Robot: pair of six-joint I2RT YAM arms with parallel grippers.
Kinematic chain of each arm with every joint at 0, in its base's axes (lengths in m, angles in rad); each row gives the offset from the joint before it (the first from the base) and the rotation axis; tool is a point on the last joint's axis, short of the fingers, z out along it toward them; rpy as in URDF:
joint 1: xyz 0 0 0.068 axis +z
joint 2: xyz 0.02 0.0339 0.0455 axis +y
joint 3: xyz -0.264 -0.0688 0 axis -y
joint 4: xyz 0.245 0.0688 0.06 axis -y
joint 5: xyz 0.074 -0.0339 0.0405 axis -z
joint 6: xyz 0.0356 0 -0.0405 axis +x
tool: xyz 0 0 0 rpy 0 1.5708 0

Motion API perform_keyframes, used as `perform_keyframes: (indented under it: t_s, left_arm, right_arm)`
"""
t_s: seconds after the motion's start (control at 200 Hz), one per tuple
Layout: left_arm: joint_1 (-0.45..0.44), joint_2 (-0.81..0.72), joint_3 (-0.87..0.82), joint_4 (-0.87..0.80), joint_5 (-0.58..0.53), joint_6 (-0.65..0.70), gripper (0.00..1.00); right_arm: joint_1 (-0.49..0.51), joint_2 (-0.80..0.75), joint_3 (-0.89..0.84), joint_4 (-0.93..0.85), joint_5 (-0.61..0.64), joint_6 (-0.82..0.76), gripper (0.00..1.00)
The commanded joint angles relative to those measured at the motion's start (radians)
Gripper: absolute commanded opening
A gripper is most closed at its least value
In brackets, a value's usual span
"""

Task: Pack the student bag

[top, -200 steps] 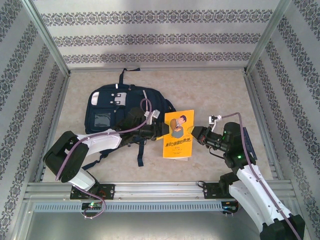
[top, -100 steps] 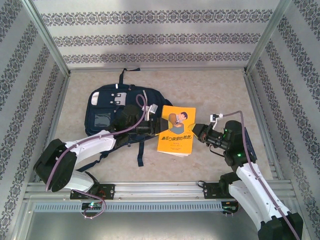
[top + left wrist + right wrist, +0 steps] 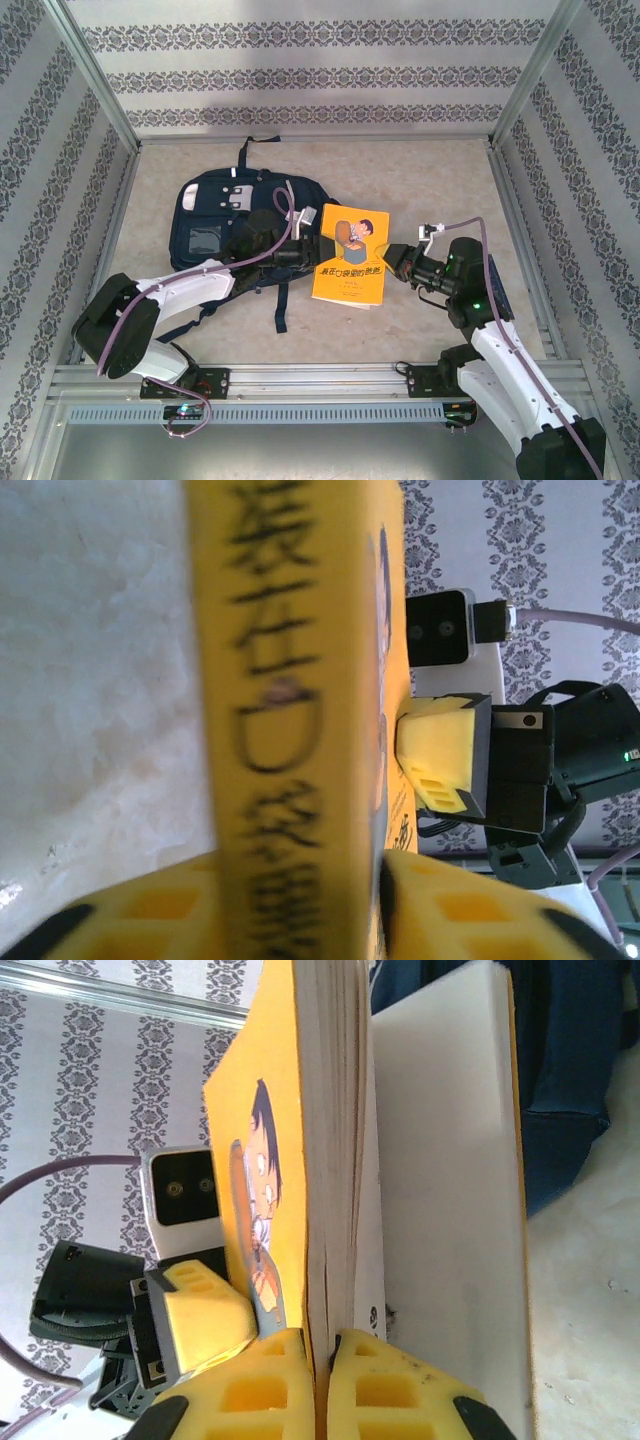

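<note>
Both grippers are holding a yellow paperback book (image 3: 350,262) just right of the student bag (image 3: 215,215).
The student bag, a large navy-blue fabric backpack with white stripes, is lying flat on the beige table (image 3: 430,180), left of centre, its dark straps trailing toward the near edge. The left gripper (image 3: 312,255) is reaching across the bag's right side, its yellow fingers (image 3: 150,920) clamping the book's spine. The right gripper (image 3: 393,262) is pinching the book's right edge, its fingers (image 3: 250,1390) drawn nearly together, one pad pressing on the cartoon cover. The book is tilting between them.
</note>
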Motion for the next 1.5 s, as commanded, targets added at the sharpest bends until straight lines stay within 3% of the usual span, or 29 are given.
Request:
perform_keyframes:
  t_s: [0.0,0.095,0.17,0.22,0.275,0.375,0.485,0.62,0.695,0.819,1.164,1.329,1.499]
  left_arm:
    - [-0.012,-0.042,0.017,0.082,0.050,0.021,0.24]
    - [-0.012,-0.036,0.012,0.060,0.043,0.043,0.10]
    - [-0.012,-0.043,0.004,0.064,0.017,0.045,0.00]
    - [-0.012,-0.058,0.005,0.057,-0.018,0.040,0.00]
    - [-0.012,-0.082,0.005,0.056,-0.073,0.026,0.00]
    - [-0.015,-0.131,-0.001,0.082,-0.207,-0.035,0.00]
    - [-0.035,-0.180,-0.009,0.132,-0.389,-0.109,0.00]
    - [-0.109,-0.241,-0.037,0.202,-0.695,-0.145,0.00]
    - [-0.135,-0.242,-0.036,0.236,-0.781,-0.161,0.00]
    - [-0.142,-0.214,-0.031,0.316,-0.799,-0.195,0.00]
    - [-0.154,-0.217,-0.023,0.337,-0.813,-0.227,0.00]
    - [-0.165,-0.215,-0.029,0.336,-0.822,-0.228,0.00]
    - [-0.175,-0.211,-0.040,0.350,-0.832,-0.230,0.00]
  right_arm:
    - [0.006,0.003,0.021,0.038,-0.026,-0.036,0.00]
    - [0.004,0.001,0.034,0.004,-0.011,-0.061,0.01]
    - [0.004,-0.012,0.039,-0.034,0.018,-0.084,0.34]
    - [0.007,-0.029,0.034,-0.048,0.047,-0.086,0.60]
    - [0.011,-0.056,0.027,-0.063,0.082,-0.083,0.82]
    - [0.048,-0.117,0.016,-0.091,0.175,-0.067,0.98]
    - [0.128,-0.191,-0.022,-0.071,0.309,0.003,0.98]
    - [0.277,-0.257,-0.075,0.005,0.511,0.091,0.98]
    - [0.358,-0.286,-0.117,0.097,0.621,0.112,0.98]
    - [0.435,-0.289,-0.112,0.179,0.731,0.091,0.98]
    - [0.496,-0.134,-0.100,0.492,0.752,0.099,0.97]
    - [0.524,-0.033,-0.034,0.569,0.758,0.080,0.83]
    - [0.546,0.066,0.015,0.634,0.780,0.065,0.75]
